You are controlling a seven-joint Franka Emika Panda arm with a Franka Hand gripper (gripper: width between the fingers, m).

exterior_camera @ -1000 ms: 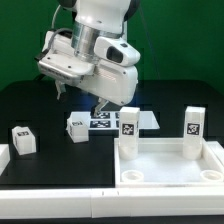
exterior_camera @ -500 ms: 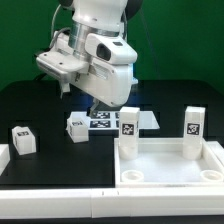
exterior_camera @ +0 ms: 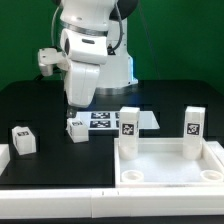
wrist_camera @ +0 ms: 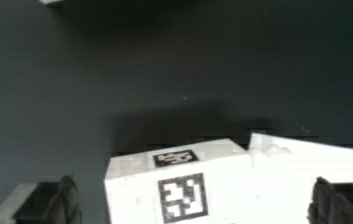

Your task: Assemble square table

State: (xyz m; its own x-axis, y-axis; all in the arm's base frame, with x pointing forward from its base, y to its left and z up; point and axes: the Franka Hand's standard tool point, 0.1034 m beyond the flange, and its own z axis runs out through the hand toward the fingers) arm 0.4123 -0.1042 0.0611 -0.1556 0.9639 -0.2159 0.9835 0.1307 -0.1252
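Observation:
The square tabletop (exterior_camera: 170, 165) lies at the exterior view's right with its raised rim up. Two tagged white legs (exterior_camera: 129, 123) (exterior_camera: 194, 122) stand upright in its far corners. A loose tagged leg (exterior_camera: 78, 128) lies beside the marker board (exterior_camera: 112, 120). Another loose leg (exterior_camera: 22, 139) lies further to the exterior view's left. My gripper (exterior_camera: 79, 108) hangs just above the leg by the marker board. In the wrist view that leg (wrist_camera: 182, 190) sits between my gripper's (wrist_camera: 194, 205) spread fingers (wrist_camera: 48, 202), which stand apart from it. The gripper is open and empty.
A plain white block (exterior_camera: 4, 160) sits at the exterior view's left edge. A white strip (exterior_camera: 60, 200) runs along the front of the black table. A corner of the marker board (wrist_camera: 315, 152) shows in the wrist view beside the leg.
The arm has swung toward the exterior view's left and turned its wrist. The gripper now hangs over the loose leg by the marker board. No part has moved.

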